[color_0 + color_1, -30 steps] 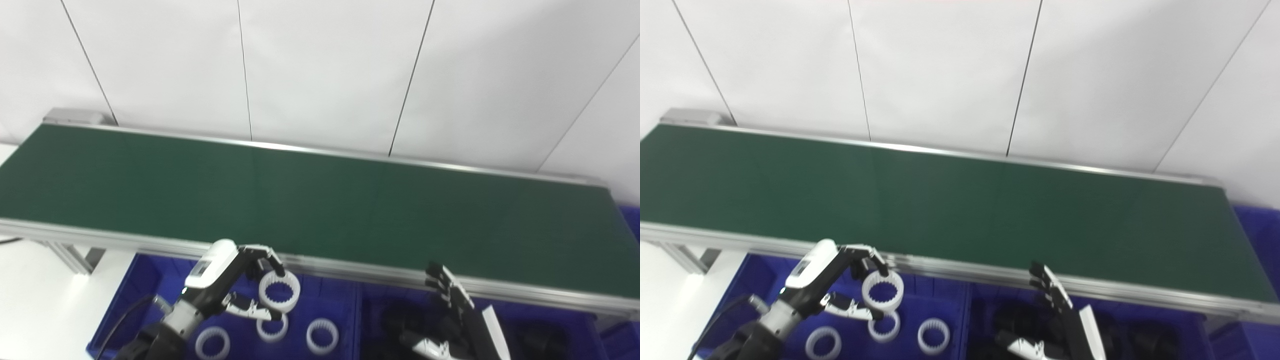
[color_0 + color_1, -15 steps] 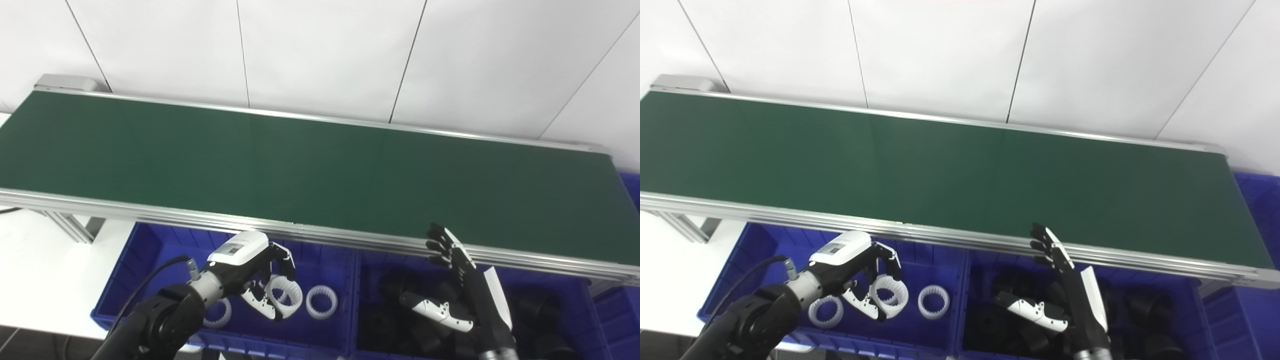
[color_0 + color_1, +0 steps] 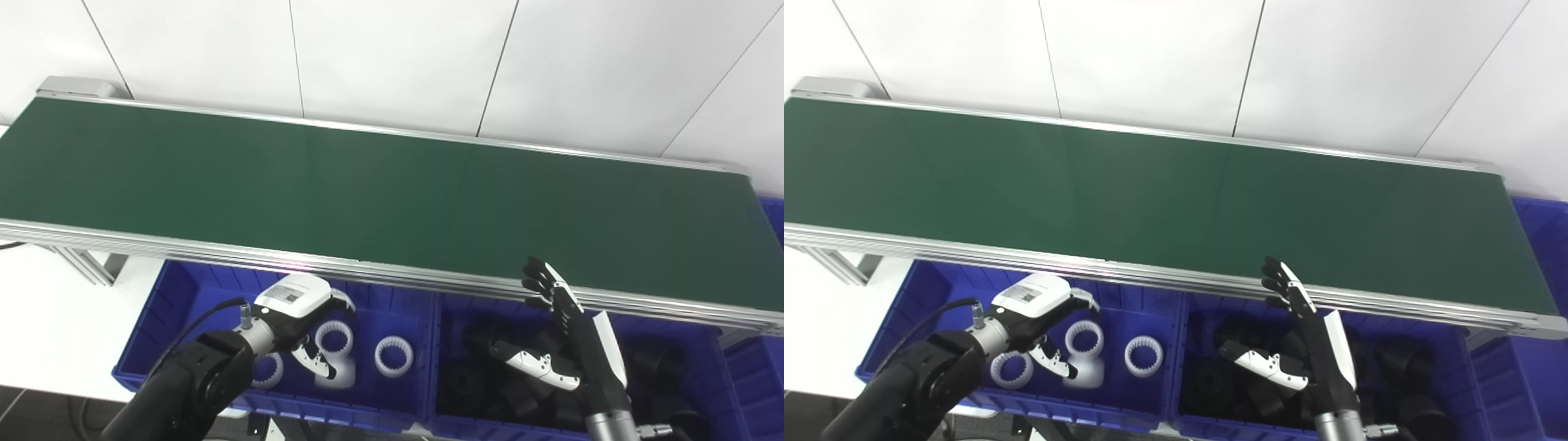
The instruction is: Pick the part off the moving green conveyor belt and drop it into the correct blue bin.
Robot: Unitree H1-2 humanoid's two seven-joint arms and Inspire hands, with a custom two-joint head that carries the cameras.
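The green conveyor belt (image 3: 367,184) carries no part. My left hand (image 3: 294,306) hangs over the left blue bin (image 3: 153,318) with its fingers spread apart. A white toothed ring (image 3: 334,336) lies just under and in front of it, resting on another white ring (image 3: 335,378), between the fingers and the thumb but not gripped. My right hand (image 3: 576,343) is open and flat, fingers pointing up, above the right blue bin (image 3: 465,309), which holds black parts.
Two more white rings (image 3: 392,356) (image 3: 266,372) lie in the left bin. The belt's aluminium front rail (image 3: 398,275) runs just above both bins. Another blue bin (image 3: 753,380) stands at the far right. A white table (image 3: 55,331) lies to the left.
The camera has tilted down. My left hand lowered the white ring into the left bin and spread its fingers; the ring now rests on the other rings. The right hand held still.
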